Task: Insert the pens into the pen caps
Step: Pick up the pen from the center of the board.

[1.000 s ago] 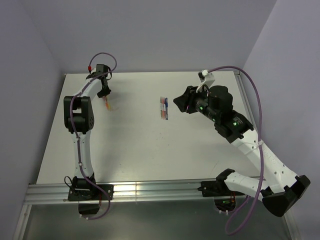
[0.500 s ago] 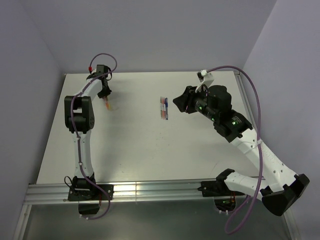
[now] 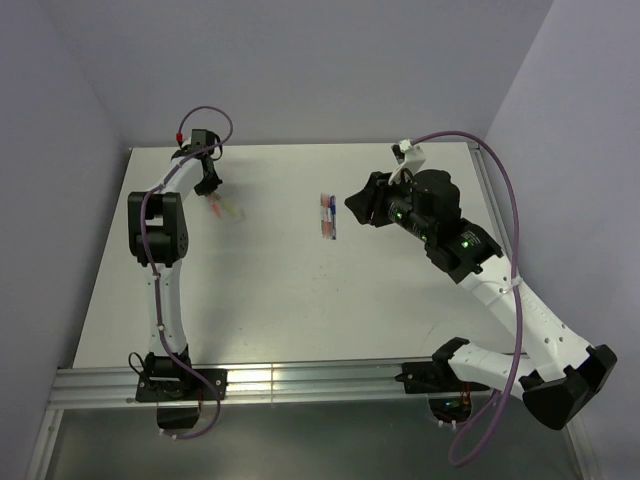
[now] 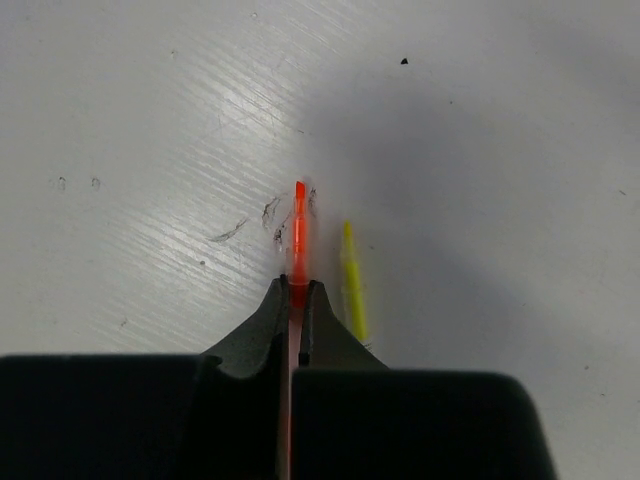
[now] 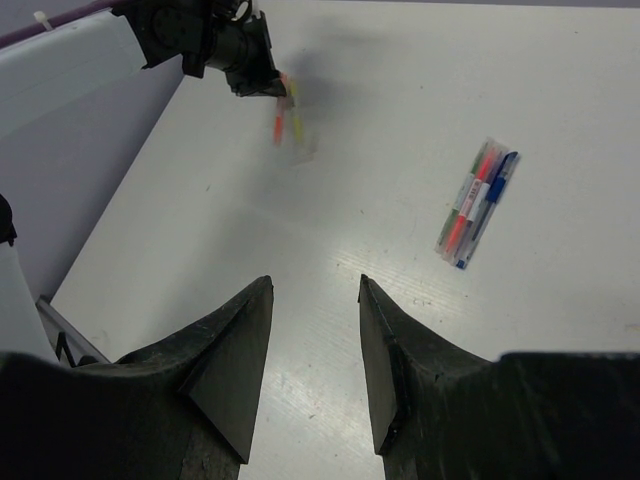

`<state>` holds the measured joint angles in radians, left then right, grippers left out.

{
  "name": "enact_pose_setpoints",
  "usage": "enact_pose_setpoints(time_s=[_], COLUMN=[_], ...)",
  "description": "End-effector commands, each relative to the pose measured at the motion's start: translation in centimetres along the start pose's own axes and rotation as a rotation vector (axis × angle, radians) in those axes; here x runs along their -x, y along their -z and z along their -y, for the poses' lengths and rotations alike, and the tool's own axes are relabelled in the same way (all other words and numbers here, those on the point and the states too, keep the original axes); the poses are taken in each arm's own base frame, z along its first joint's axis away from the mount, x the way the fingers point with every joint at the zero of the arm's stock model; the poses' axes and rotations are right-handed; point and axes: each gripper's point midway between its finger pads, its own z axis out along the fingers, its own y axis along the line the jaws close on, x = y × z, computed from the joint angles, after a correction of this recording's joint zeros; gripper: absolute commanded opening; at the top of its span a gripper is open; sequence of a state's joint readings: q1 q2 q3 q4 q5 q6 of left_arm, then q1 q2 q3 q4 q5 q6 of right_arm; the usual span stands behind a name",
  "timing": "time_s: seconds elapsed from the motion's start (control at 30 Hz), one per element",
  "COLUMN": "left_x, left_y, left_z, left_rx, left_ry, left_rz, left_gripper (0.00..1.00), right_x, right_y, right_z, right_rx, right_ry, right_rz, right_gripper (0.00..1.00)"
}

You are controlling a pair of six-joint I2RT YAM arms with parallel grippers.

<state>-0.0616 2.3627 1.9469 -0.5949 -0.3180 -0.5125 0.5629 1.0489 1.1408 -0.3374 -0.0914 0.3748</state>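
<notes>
My left gripper [image 4: 295, 285] is shut on a thin orange pen [image 4: 298, 225] that sticks out ahead of the jaws, its tip at the table. A yellow pen [image 4: 352, 285] lies just right of it. In the top view the left gripper [image 3: 211, 193] is at the far left with the orange pen [image 3: 219, 205] and yellow pen [image 3: 235, 212]. A cluster of several pens and caps [image 3: 327, 214] in red, green and blue lies at the table's middle; it also shows in the right wrist view [image 5: 478, 203]. My right gripper [image 5: 315, 285] is open and empty, hovering right of the cluster [image 3: 355, 206].
The white table [image 3: 300, 290] has a metal rail [image 3: 300, 380] at its near edge. Purple walls close in the left, back and right sides. The left arm [image 5: 215, 40] shows at the top left of the right wrist view.
The left gripper has shifted slightly with the orange pen, and a yellow pen now shows to its right. The right gripper has edged a little to the left.
</notes>
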Motion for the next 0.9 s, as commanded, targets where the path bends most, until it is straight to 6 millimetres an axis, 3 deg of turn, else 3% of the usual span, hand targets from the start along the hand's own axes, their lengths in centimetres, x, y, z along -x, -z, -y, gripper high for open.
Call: enact_pose_setpoints(time_s=[0.0, 0.33, 0.47, 0.53, 0.57, 0.6, 0.63, 0.7, 0.73, 0.77, 0.8, 0.83, 0.87], left_x=[1.0, 5.2, 8.0, 8.2, 8.7, 8.8, 7.3, 8.3, 7.8, 6.4, 6.8, 4.6, 4.5], left_y=[0.8, 7.6, 12.9, 14.8, 16.6, 17.7, 18.2, 22.6, 25.0, 26.1, 28.0, 28.0, 31.5], left_z=[-0.2, -0.1, 0.7, 1.9, 2.4, 3.0, 3.8, 5.1, 5.8, 6.0, 6.8, 7.2, 7.5], left_rx=[-0.024, -0.093, -0.188, -0.250, -0.290, -0.326, -0.368, -0.491, -0.576, -0.620, -0.703, -0.736, -0.825], left_ry=[0.007, -0.007, 0.026, 0.026, 0.034, 0.041, 0.033, 0.076, 0.107, 0.107, 0.123, 0.120, 0.137], left_rz=[0.022, 0.098, 0.175, 0.185, 0.204, 0.214, 0.188, 0.271, 0.296, 0.266, 0.311, 0.277, 0.307], left_gripper=[0.00, 0.00, 0.00, 0.00, 0.00, 0.00, 0.00, 0.00, 0.00, 0.00, 0.00, 0.00, 0.00], right_x=[1.2, 1.0, 0.8, 0.5, 0.4, 0.4, 0.5, 0.5, 0.6, 0.5, 0.7, 0.8, 1.0], right_y=[0.2, -0.2, -0.6, -0.9, -0.9, -1.1, -1.0, -1.0, -0.9, -0.9, -0.8, -0.9, -0.8], right_z=[-0.3, -0.4, -0.8, -1.4, -1.7, -2.0, -2.4, -3.6, -4.7, -4.7, -5.8, -6.2, -6.7], right_rx=[0.007, 0.014, 0.037, 0.074, 0.091, 0.110, 0.133, 0.208, 0.269, 0.269, 0.338, 0.363, 0.389], right_ry=[0.019, 0.016, 0.013, 0.012, 0.014, 0.012, 0.012, 0.012, 0.011, 0.005, 0.009, 0.005, -0.006], right_rz=[0.029, 0.016, 0.003, -0.013, -0.016, -0.009, -0.006, 0.002, 0.006, 0.004, 0.019, 0.024, 0.030], right_gripper=[0.47, 0.47, 0.47, 0.47, 0.47, 0.47, 0.47, 0.47, 0.47, 0.48, 0.48, 0.49, 0.49])
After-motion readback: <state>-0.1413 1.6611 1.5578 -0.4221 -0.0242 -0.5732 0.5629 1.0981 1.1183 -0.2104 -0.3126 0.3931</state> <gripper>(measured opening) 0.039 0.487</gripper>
